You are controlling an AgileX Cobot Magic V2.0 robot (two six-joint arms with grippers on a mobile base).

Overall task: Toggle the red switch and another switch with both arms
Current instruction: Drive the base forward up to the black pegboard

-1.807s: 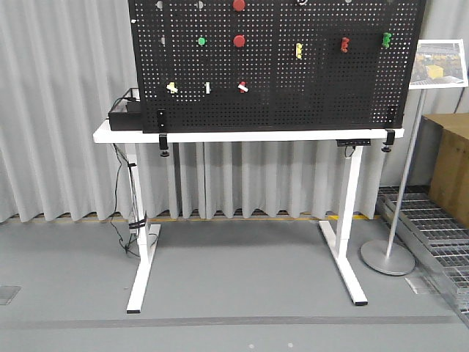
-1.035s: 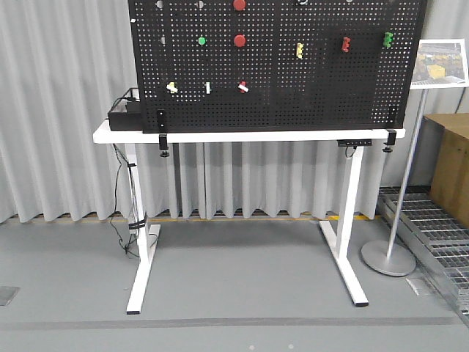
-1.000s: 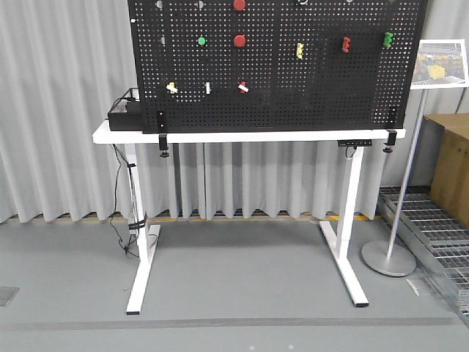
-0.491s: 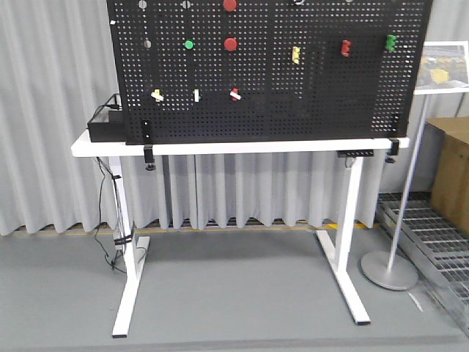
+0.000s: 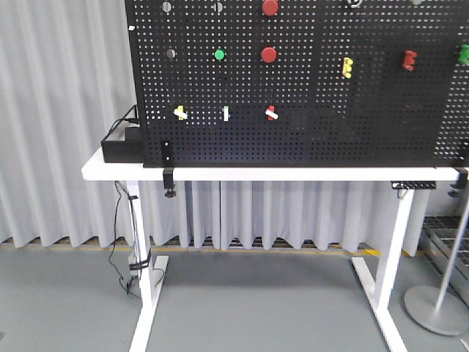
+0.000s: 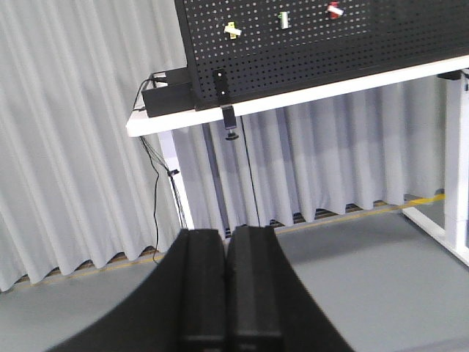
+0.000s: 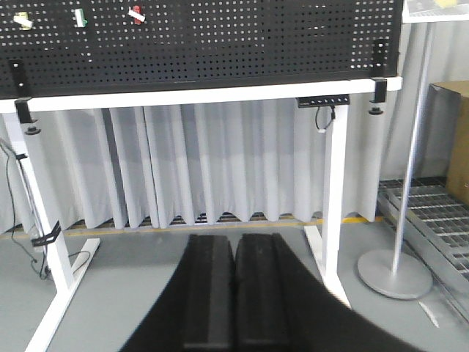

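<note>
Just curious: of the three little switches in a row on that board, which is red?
The rightmost one, the red switch, with a white lever tip. The middle switch is white on green, the left switch pale yellow.

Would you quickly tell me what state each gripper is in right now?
Left gripper: closed, holding nothing.
Right gripper: closed, holding nothing.

pegboard [image 5: 330,125]: matt black, perforated | tabletop [image 5: 293,174]: smooth white | curtain [image 5: 58,147]: grey cloth | left claw [image 6: 226,236]: matt black
</note>
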